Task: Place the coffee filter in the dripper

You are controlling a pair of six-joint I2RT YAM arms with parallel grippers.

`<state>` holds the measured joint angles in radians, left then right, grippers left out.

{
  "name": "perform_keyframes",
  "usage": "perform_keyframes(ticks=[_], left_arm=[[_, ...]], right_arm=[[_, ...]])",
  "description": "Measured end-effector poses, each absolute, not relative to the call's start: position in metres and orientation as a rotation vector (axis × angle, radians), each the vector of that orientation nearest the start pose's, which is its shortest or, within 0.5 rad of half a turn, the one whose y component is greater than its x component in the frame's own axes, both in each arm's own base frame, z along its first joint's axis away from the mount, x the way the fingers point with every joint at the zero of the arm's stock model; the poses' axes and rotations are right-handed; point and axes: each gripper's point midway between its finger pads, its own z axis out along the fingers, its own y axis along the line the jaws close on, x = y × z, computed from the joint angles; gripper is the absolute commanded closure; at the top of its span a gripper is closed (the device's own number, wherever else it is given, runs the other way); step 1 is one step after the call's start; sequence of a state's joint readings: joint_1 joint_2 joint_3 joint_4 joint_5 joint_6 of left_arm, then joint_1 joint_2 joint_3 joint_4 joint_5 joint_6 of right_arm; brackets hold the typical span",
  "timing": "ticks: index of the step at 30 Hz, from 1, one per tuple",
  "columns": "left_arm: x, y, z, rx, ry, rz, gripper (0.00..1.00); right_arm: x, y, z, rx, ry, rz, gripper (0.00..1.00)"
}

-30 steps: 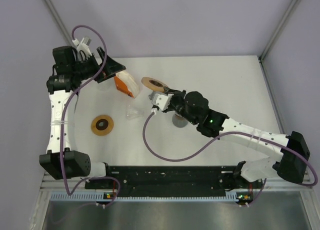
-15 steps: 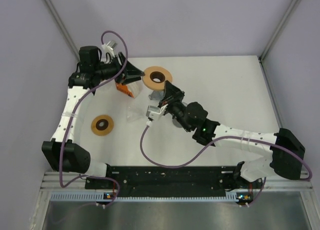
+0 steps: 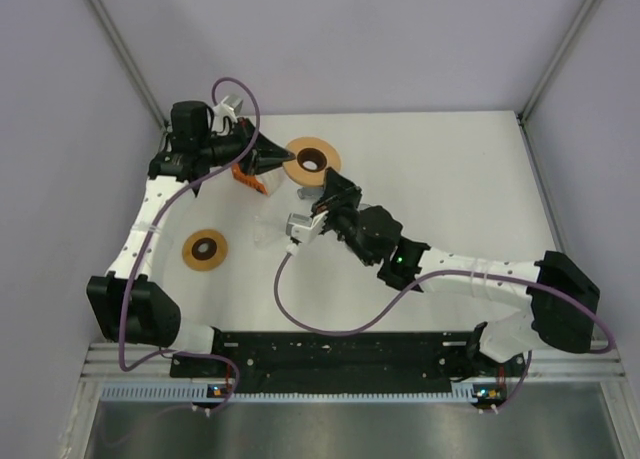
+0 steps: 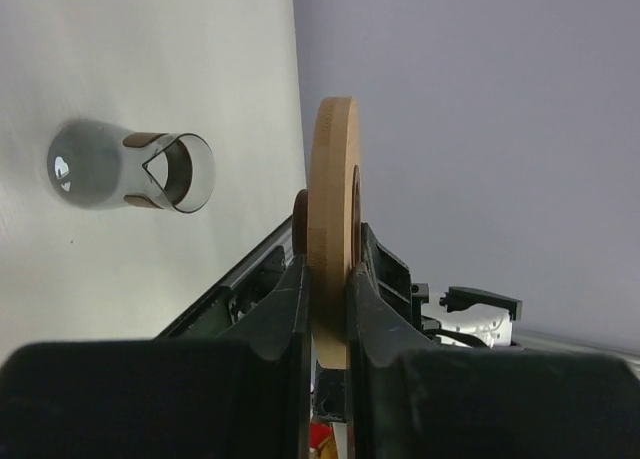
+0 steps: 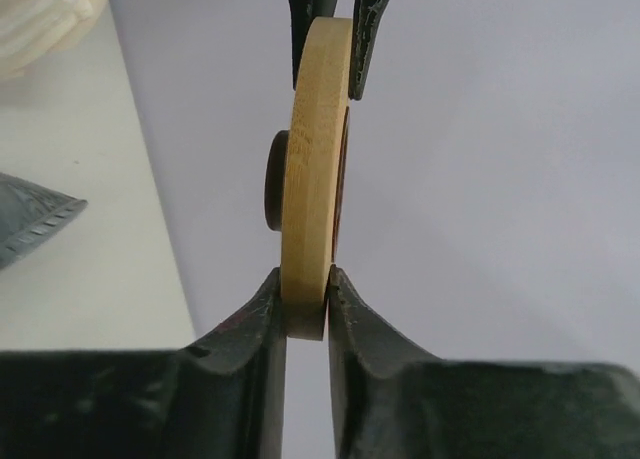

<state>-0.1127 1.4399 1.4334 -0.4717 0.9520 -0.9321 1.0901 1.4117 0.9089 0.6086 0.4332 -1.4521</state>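
Wooden ring (image 3: pixel 312 160), from above, is pinched by both pincers: left gripper (image 3: pixel 278 159) on its left edge, right gripper (image 3: pixel 322 184) on its near edge. The filters (image 3: pixel 252 182) sit in their pack on the table, just beside my left gripper, with the clear dripper (image 3: pixel 265 227) nearer.

Left wrist: my fingers clamp the ring's rim edge-on.

Right wrist: the same grip, with the white filters top-left.

Paper should be light, floppy and easily creased. I'd take one gently by its rim.
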Motion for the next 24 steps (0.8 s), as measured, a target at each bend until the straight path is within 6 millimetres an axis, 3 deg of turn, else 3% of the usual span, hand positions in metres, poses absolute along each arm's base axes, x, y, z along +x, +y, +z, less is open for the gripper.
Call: perform_keyframes(ticks=[2, 3, 7, 12, 14, 19, 22, 24], left_arm=[[0.331, -0.201, 0.34, -0.234, 2.211, -1.588, 1.0], [0.331, -0.201, 0.338, -0.208, 2.206, -1.574, 1.0], [0.33, -0.201, 0.33, -0.143, 2.208, -1.543, 1.0], [0.332, -0.201, 0.326, -0.095, 2.2, -1.511, 1.0], [0.332, -0.201, 0.325, -0.077, 2.197, -1.501, 1.0], [0.329, -0.208, 0.32, -0.026, 2.202, -1.48, 1.0], [0.326, -0.211, 0.319, 0.001, 2.202, -1.477, 1.0], [0.324, -0.213, 0.321, 0.017, 2.196, -1.475, 1.0]], right_arm=[[0.301, 0.338, 0.321, -1.288, 0.836, -0.55, 0.3], [0.301, 0.34, 0.316, -1.295, 0.882, -0.507, 0.19], [0.293, 0.354, 0.322, -1.288, 1.056, -0.254, 0.05], [0.271, 0.35, 0.341, -1.204, 1.249, 0.143, 0.05], [0.278, 0.338, 0.353, -1.102, 1.35, 0.305, 0.07], [0.312, 0.301, 0.38, -0.797, 1.56, 0.463, 0.03], [0.315, 0.311, 0.393, -0.72, 1.616, 0.547, 0.02], [0.318, 0.319, 0.388, -0.702, 1.664, 0.582, 0.06]])
